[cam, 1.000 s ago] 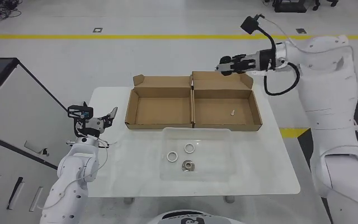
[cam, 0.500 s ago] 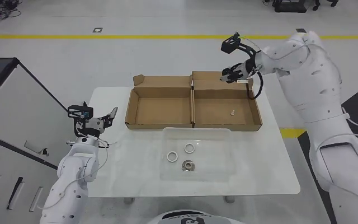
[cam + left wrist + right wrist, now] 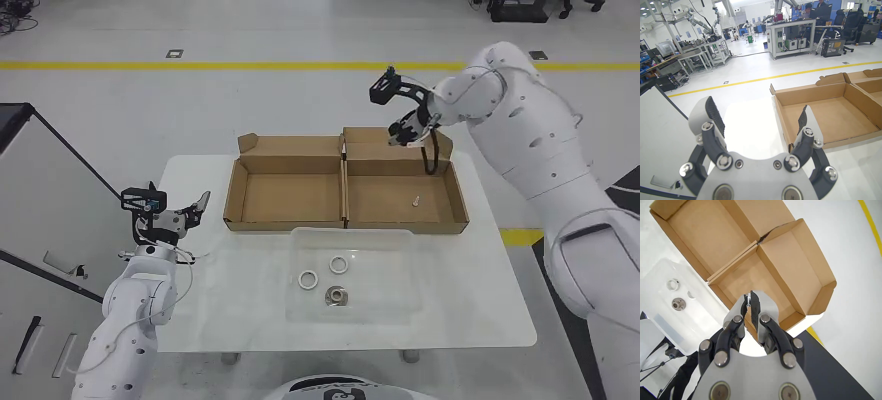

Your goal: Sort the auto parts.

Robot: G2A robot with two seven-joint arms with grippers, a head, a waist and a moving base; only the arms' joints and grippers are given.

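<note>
Our right claw pinches a small threaded bolt above the right cardboard box. Our left claw hangs spread over the bench edge.

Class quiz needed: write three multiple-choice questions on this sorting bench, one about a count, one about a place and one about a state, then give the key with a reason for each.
1. How many cardboard boxes are there?
A. two
B. three
C. four

2. Where do the white rings lie?
A. in the left box
B. in the right box
C. in the clear tray

3. The right pincer is
A. wide open and empty
B. shut on a small screw
C. shut on a ring

Key:
1 A, as two open boxes stand side by side.
2 C, as both rings rest on the tray's floor.
3 B, as the right wrist view shows the threaded screw pinched between the fingertips.
</note>
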